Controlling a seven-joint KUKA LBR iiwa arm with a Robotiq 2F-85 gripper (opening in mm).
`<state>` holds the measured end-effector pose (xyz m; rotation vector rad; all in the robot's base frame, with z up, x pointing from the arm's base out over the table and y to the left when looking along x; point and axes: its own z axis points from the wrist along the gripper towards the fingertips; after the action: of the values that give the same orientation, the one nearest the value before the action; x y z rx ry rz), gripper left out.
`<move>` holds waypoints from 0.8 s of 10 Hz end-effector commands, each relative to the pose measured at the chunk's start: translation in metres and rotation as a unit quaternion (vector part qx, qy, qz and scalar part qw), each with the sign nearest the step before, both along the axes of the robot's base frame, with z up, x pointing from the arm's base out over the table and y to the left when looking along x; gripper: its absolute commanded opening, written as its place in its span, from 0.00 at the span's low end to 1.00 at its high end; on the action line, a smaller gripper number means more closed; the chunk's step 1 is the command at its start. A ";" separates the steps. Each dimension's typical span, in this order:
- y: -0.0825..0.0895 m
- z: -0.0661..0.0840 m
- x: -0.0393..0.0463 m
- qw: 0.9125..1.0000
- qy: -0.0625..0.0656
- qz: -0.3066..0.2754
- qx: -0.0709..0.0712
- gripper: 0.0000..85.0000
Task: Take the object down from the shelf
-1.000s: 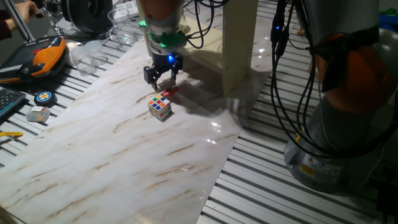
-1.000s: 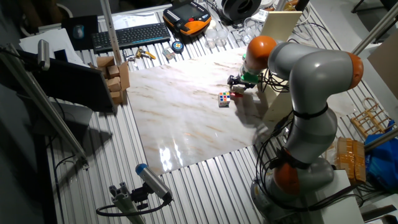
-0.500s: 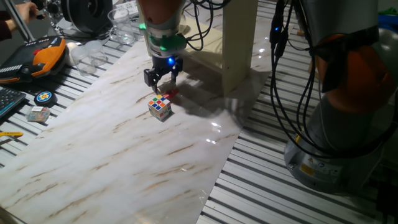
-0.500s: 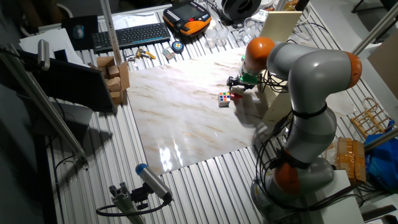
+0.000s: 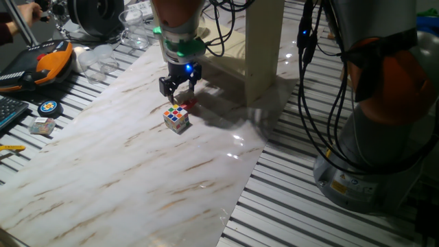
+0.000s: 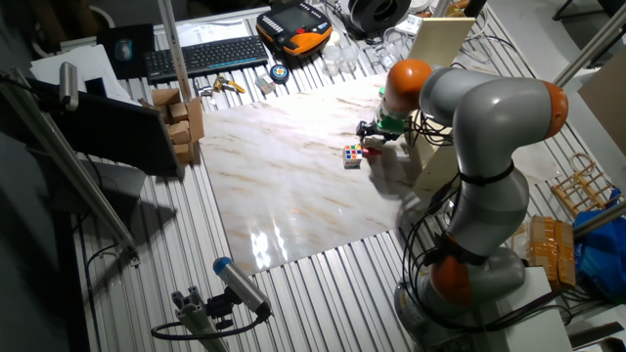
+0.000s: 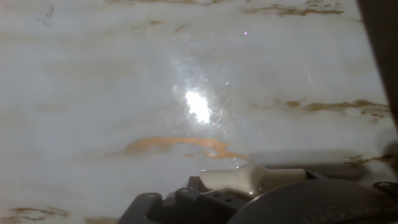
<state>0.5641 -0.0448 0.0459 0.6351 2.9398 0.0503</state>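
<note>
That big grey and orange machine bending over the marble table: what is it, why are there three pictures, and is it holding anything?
It is a robot arm, jointed a bit like yours, ending in a gripper with two fingers. Two pictures come from fixed cameras on different sides of the table. The third comes from a camera on the hand itself, looking down at the marble. On the table lies a colourful puzzle cube with a small red object beside it. The gripper hangs just above them, close to the cream wooden shelf. The fingers are spread with a cream-white object held between them. Tools and a keyboard lie at the table's far side.
</note>
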 end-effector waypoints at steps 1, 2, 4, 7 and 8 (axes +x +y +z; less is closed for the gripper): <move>0.000 0.000 -0.0001 1.000 0.000 0.000 -0.002 0.40; 0.000 -0.001 -0.0003 1.000 -0.002 0.002 -0.002 0.40; 0.000 -0.002 -0.0004 1.000 -0.007 0.003 -0.007 0.40; 0.000 -0.002 -0.0008 1.000 -0.008 0.009 -0.013 0.60; 0.000 -0.002 -0.0008 1.000 -0.010 0.009 -0.013 0.60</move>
<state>0.5632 -0.0449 0.0438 0.6024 2.9226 0.0191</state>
